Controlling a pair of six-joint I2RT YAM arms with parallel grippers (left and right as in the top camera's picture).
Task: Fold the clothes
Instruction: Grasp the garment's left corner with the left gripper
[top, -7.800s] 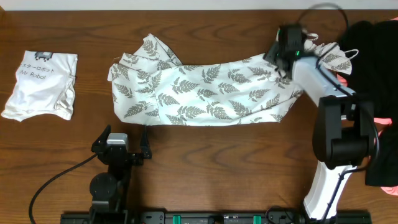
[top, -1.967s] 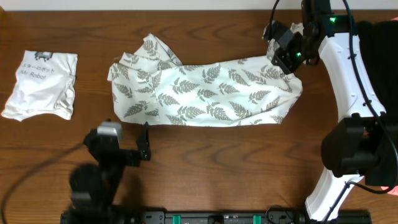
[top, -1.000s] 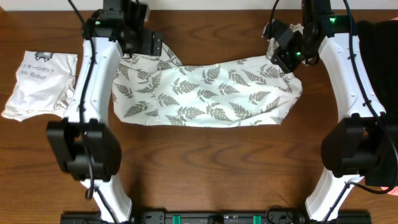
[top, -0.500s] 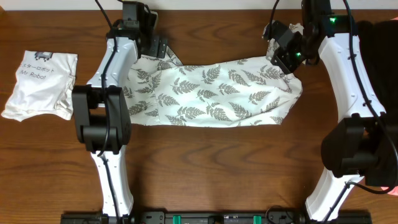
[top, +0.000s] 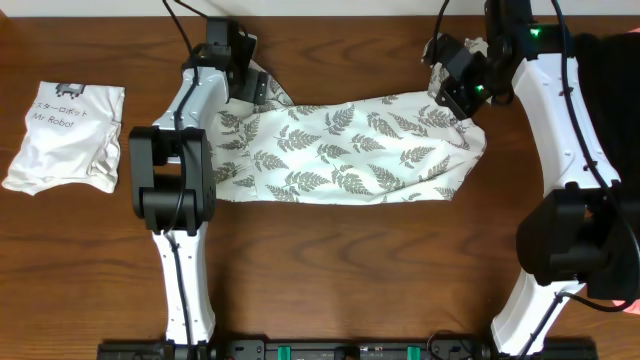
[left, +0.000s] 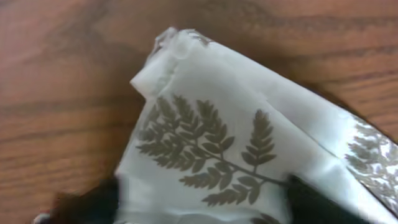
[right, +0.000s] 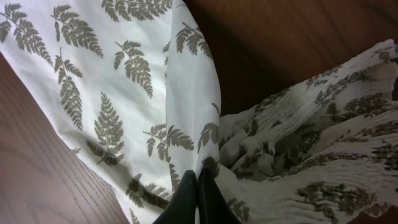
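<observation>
Seen from overhead, the clothes (top: 340, 150), 1 long thin white garment printed with grey fern leaves, lie spread across the far half of a brown wooden table (top: 400, 270), and the 2 arms reach to its opposite ends. The left gripper (top: 252, 85) is at the garment's far left corner. Its wrist view shows 2 dark, blurred fingers (left: 81, 202) set wide apart, with the hemmed corner lying between them and not pinched. The right gripper (right: 199, 183) is at the far right end, where its jaws are pressed together on a raised fold of the fabric, next to a bunched, crinkled section. A folded white shirt (top: 70, 135) lies well apart to the left, and a black garment (top: 605, 60) is at the right edge.
</observation>
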